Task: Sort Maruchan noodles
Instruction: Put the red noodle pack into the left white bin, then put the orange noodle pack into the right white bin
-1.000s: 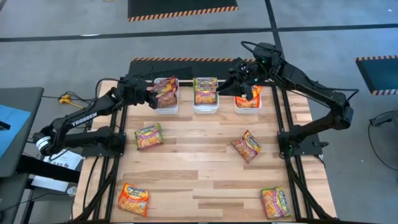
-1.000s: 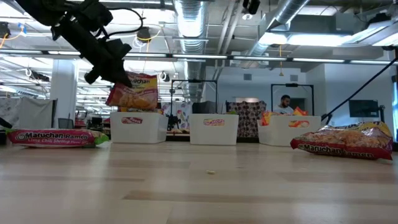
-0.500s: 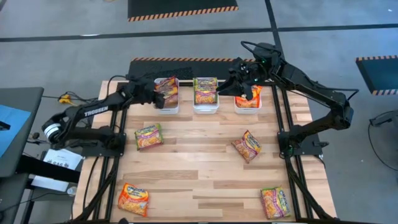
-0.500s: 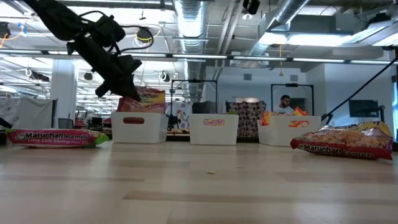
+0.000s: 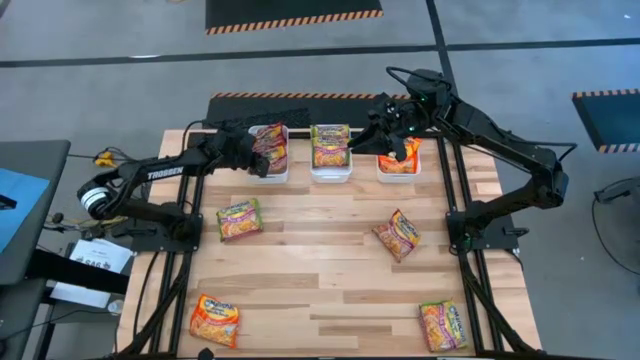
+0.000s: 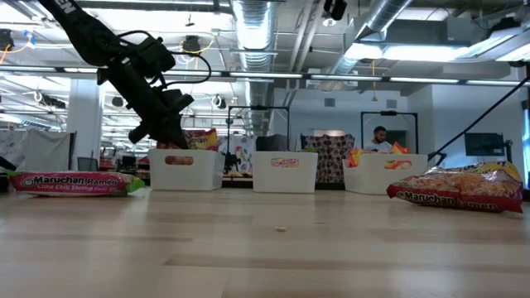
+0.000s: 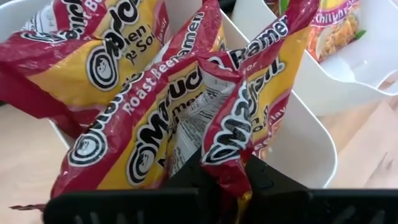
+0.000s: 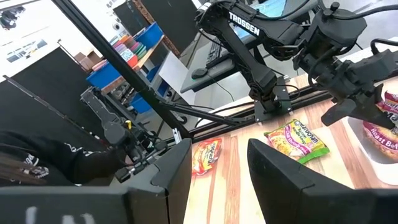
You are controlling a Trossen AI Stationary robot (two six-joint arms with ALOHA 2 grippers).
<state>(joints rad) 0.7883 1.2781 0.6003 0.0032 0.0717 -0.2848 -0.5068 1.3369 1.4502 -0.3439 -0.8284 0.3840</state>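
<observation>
Wooden table [image 5: 330,270]: left claw [image 5: 256,158] clenched on red noodle packet [image 7: 205,118] in left bin [image 5: 268,172]; right claw [image 8: 214,162] released.

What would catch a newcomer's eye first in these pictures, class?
The left gripper, shut on a red-edged noodle packet, is lowering it into the left white bin at the table's far edge. The right gripper hangs open above the right bin. Four packets lie loose on the wooden table.
</observation>
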